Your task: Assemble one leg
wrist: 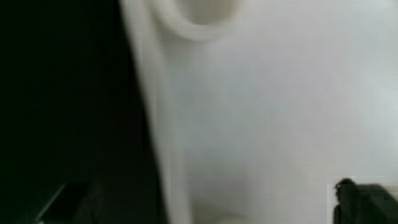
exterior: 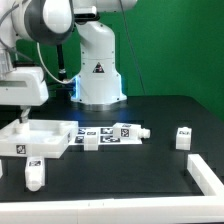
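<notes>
Exterior view, by my count, two upright pieces: one leg near the single tabletop, another leg well toward the exterior view's right, while the gripper hangs at that tabletop, open.

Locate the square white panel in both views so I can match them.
Exterior view: the square white panel lies at that view's left, beneath the gripper.
Wrist view: the panel fills most of the frame, close up, showing a round recess.
Shared landmark: the gripper, open over the panel.
</notes>
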Action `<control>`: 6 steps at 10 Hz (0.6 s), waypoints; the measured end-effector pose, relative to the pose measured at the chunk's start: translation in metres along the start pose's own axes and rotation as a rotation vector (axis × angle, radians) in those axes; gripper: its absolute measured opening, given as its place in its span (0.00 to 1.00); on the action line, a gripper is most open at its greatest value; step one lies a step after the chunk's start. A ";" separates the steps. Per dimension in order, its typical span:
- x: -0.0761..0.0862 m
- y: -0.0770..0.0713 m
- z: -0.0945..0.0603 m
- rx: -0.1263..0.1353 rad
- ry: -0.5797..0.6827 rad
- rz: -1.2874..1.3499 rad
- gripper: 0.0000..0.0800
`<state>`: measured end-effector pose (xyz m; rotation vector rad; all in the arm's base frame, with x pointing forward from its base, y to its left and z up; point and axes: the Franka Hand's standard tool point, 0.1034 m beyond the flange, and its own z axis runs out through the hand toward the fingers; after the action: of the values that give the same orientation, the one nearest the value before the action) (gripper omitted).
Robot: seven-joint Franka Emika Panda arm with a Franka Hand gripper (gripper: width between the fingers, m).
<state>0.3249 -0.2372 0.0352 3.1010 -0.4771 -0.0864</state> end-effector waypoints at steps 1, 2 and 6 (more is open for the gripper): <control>-0.002 0.004 0.009 -0.027 0.003 -0.012 0.81; -0.004 0.004 0.017 -0.048 0.002 -0.018 0.81; -0.004 0.002 0.021 -0.054 -0.001 -0.057 0.65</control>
<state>0.3199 -0.2375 0.0139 3.0623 -0.3792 -0.0994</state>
